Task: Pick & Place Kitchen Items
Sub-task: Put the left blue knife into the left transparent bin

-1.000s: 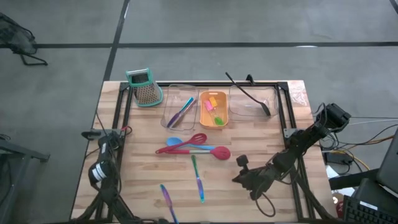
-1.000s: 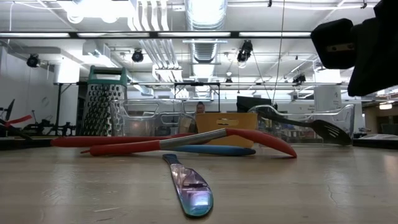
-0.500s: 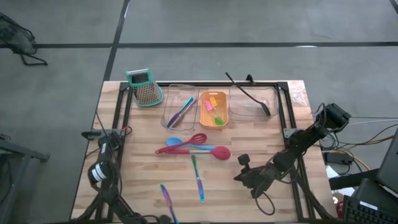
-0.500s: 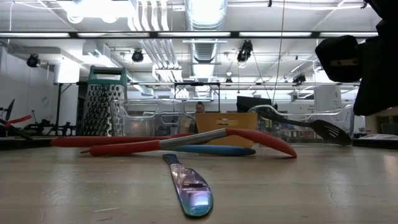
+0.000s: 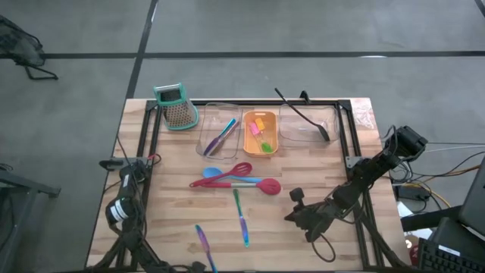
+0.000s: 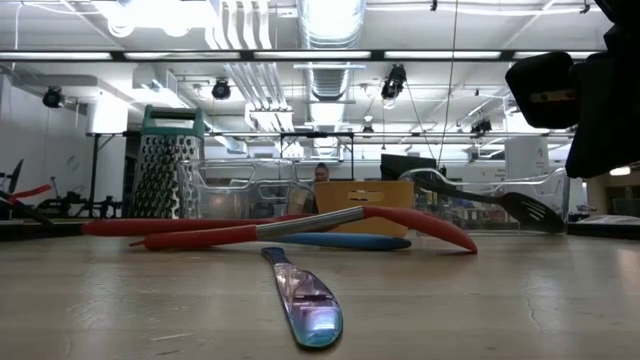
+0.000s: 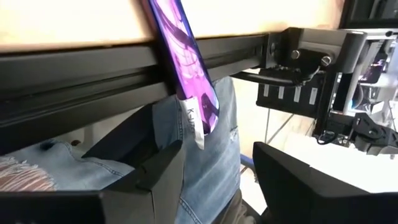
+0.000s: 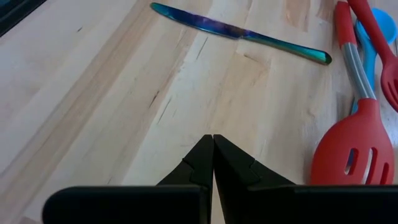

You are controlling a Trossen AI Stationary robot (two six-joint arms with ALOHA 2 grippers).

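Note:
A purple stick lies at the table's near edge, and its end juts out past the edge rail. My left gripper is open below that end, one finger on either side of it; I cannot tell whether a finger touches it. My right gripper hovers shut over bare wood, right of the red slotted spatula. A green-blue stick lies flat mid-table. A red slotted spoon and a blue spoon lie crossed beside the spatula.
At the far edge stand a teal-topped grater, a clear tray with blue and purple sticks, an orange tray with small pieces and a clear tray with the black spoon. A person in jeans stands by the near edge.
My left arm's wrist has turned a little and moved slightly at the table's near left. The things on the table lie as before.

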